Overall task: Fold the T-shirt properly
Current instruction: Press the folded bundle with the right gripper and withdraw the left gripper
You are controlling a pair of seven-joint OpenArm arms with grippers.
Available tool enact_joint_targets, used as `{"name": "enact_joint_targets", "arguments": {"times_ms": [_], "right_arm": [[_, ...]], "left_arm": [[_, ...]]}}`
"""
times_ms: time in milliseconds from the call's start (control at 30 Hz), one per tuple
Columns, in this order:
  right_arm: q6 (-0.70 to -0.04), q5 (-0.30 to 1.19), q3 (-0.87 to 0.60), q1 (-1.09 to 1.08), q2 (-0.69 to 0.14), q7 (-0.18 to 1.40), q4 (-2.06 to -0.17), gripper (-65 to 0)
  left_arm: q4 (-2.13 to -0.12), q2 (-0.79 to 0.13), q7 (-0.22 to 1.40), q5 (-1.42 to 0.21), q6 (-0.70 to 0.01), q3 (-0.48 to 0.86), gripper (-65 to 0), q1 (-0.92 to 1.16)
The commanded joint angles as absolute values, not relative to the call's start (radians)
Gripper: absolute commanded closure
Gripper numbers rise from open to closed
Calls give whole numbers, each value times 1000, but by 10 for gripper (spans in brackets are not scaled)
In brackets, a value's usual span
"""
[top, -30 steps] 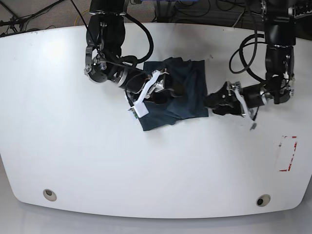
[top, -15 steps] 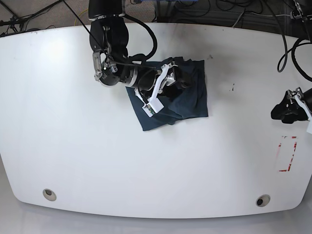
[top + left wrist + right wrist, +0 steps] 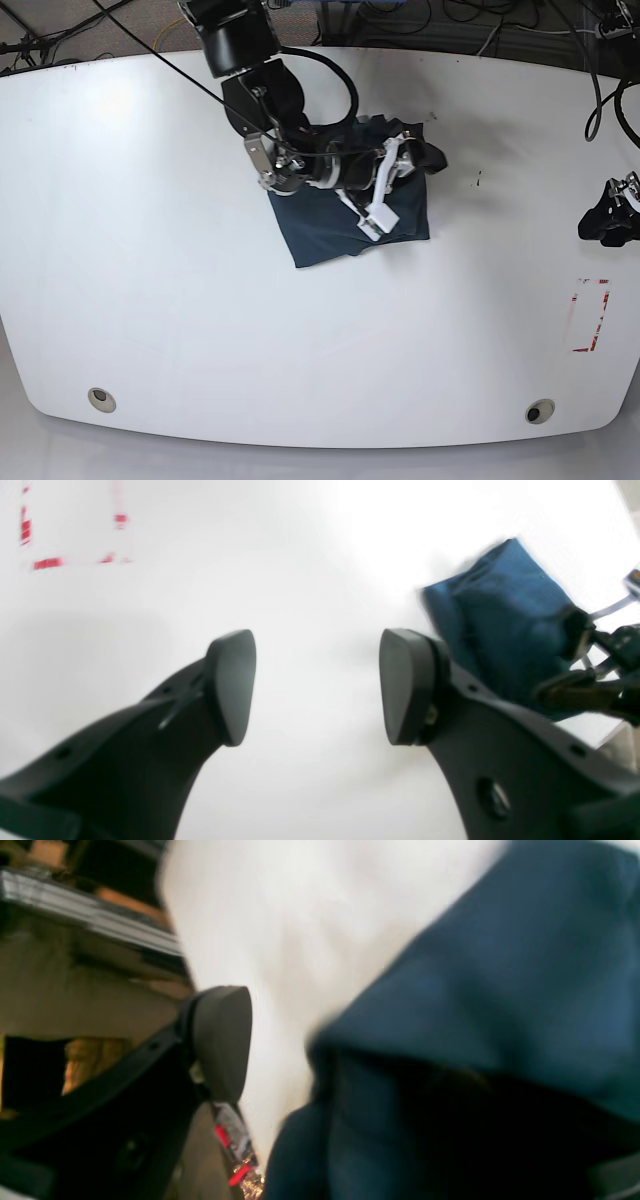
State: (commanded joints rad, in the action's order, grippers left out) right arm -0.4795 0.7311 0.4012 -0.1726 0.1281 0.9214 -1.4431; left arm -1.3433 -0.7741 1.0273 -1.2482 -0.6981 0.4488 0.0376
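1. T-shirt [image 3: 340, 220] lies as a dark navy bundle on the white table [image 3: 150, 300], a bit past the middle toward the far edge, its near-left corner spread flat and pointing toward the near side
2. Right gripper [image 3: 415, 158] reaches across the shirt from the left and sits at its far-right corner, where the cloth is bunched up
3. From the wrist view only one of its pads [image 3: 222, 1040] shows, with blue cloth filling the space beside it; whether the fingers pinch the cloth I cannot tell
4. Left gripper [image 3: 317, 685] hangs over bare table by the right edge, well apart from the shirt, its two pads spread wide with nothing between them
5. Red-marked patch [image 3: 590, 315] lies on the table on the near side of that gripper
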Motion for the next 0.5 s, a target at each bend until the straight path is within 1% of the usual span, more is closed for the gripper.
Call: {"name": "enact_joint_targets", "arguments": {"times_ms": [100,167,233,300,500], "right_arm": [[-467,733,438,-193,153,924,-1457,-422],[-440,733,464,-197,156,926,-1474,-422],[-397,733,507,-222,157,926,-1484,-422],[-374,733,516,-246,153,926,-1483,-422],[-364,737,512,-249,111,926,-1504,-422]], "left_arm": [[-1345,-774,1027,-1248,-698,449,-365,44],[-1345,-774,1027,-1248,-698,449,-365,45],[-1342,-774,1027,-1248,-698,449,-365,51],[-1343,-774,1026,-1248,-698,446,-365,54],[-1345,-773,1027,-1247,-698,417,-365,58]]}}
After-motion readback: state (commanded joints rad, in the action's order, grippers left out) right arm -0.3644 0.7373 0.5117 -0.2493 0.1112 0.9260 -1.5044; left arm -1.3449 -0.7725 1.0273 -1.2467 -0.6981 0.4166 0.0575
